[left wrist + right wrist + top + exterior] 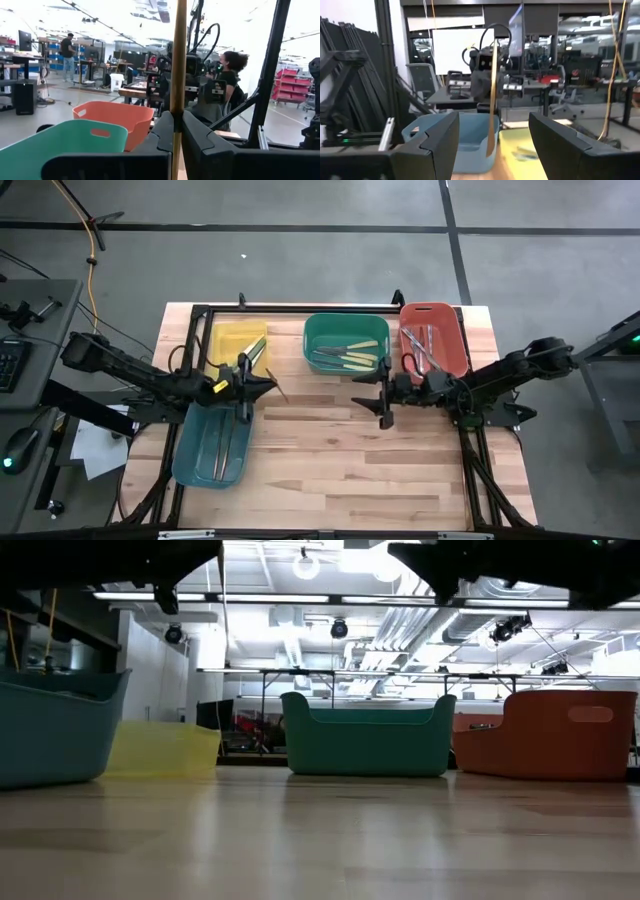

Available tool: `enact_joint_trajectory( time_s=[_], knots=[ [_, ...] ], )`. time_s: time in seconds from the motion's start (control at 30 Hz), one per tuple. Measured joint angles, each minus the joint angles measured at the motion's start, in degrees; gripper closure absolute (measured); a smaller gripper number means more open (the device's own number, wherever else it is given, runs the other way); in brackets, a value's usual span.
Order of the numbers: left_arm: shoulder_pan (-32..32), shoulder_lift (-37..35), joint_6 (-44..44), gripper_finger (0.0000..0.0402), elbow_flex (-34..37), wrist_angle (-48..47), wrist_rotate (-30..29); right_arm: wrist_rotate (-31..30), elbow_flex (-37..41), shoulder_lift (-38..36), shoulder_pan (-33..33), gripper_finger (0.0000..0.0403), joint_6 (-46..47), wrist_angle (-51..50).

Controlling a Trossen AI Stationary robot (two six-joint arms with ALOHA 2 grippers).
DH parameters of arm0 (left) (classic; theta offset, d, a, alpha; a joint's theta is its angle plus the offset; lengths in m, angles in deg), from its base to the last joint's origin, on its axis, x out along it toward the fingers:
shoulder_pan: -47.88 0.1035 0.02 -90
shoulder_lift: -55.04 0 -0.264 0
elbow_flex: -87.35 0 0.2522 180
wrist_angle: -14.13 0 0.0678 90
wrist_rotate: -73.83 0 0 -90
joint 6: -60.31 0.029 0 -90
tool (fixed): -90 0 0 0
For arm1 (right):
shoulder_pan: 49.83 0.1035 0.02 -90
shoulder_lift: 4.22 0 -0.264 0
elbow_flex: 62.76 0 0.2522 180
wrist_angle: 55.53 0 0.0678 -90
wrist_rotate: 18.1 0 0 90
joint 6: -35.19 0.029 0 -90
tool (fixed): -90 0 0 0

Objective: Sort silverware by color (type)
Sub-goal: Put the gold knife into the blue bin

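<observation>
Wooden table [330,460]: left gripper [268,387] clamps a tan wooden-handled utensil [178,60], likely awaiting a bin; right gripper [384,395] hangs apart, moving.

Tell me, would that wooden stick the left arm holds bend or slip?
Probably stiff: the stick runs dead straight above the left gripper. It looks thin and light, so it might pivot, since the fingers pinch only its middle part. Bare wood likely grips better than metal.

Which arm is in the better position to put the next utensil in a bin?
Probably the left: the left gripper is shut on a wooden utensil beside the teal bin. The right gripper is open, empty.
</observation>
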Motion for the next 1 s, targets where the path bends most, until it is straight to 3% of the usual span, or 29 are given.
enact_joint_trajectory(
  time_s=[0.33, 0.6, 0.8, 0.9, 1.0],
  knots=[
    [0.0, 0.1, 1.2, 0.0401, 0.0, -0.5, 2.0, -0.3, -5.4, 0.4, -0.5, 0.0179, -1.0, -11.2],
    [0.0, 0.1, 3.3, 0.0401, 0.0, -0.9, 2.3, -0.6, -5.4, 0.4, -0.5, 0.0179, 0.4, -12.8],
    [0.0, 0.1, 4.0, 0.0401, 0.0, -1.0, 2.3, -4.4, -5.3, 0.4, -0.5, 0.0179, -0.6, -15.1],
    [0.0, 0.1, 3.9, 0.0401, 0.0, -1.0, 2.3, -5.5, -5.3, 0.4, -0.5, 0.0196, 0.8, -15.7],
    [0.0, 0.1, 3.9, 0.0401, 0.0, -1.0, 2.3, -7.0, -5.3, 0.4, -0.7, 0.0246, 2.0, -16.3]
  ],
)
